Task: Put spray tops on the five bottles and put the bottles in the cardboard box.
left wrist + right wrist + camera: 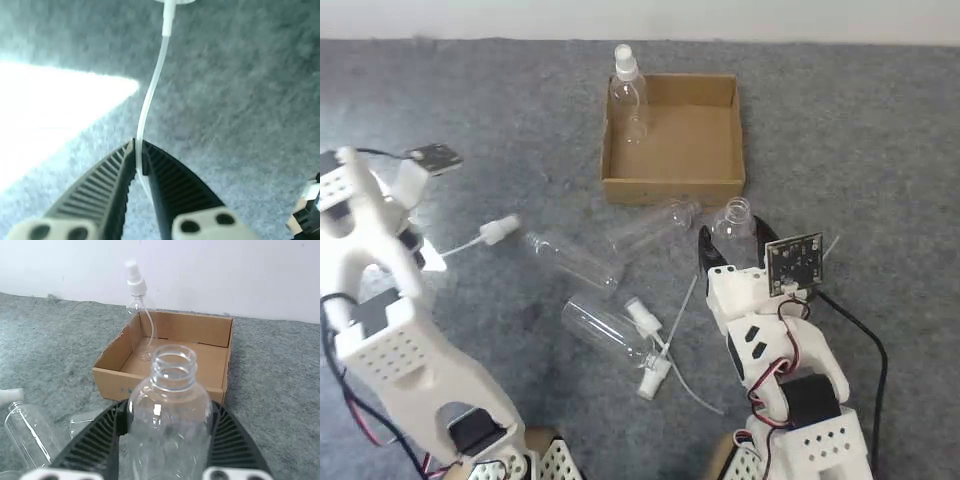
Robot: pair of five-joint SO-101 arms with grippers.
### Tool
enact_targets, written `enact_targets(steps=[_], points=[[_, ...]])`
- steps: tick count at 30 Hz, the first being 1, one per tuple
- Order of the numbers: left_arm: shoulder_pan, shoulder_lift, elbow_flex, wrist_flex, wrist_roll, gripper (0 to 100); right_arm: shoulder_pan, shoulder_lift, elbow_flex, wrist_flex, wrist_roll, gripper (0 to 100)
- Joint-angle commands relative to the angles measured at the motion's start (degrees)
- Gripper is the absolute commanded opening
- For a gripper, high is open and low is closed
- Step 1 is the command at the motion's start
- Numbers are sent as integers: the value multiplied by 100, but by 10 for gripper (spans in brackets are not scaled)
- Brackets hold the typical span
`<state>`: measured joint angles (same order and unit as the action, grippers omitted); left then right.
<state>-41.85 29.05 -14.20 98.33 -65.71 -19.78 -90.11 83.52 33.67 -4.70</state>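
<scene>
From the high view you look steeply down on the carpet (pixel 840 120), with both arms rising from its lower edge. Your left wrist camera sits close behind the left gripper (pixel 138 145), facing the carpet. Your right wrist camera looks low past the right gripper (pixel 167 410) toward the cardboard box (pixel 150 382), which the high view shares.

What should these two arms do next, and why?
Probably the left gripper should lift the spray top it pinches by its thin tube and carry it toward the right gripper, which holds an open bottle upright with its neck bare. One capped bottle already stands in the cardboard box.
</scene>
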Motion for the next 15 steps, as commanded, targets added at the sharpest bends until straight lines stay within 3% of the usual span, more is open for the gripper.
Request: enact_targets(steps=[1, 10, 15], points=[[-422, -53, -224, 220, -53, 9, 22, -145, -88, -136, 9, 104], [-1319, -44, 347, 220, -35, 14, -198, -145, -70, -101, 9, 104], [-1512, -53, 418, 211, -35, 146, -224, -145, 9, -136, 9, 104]])
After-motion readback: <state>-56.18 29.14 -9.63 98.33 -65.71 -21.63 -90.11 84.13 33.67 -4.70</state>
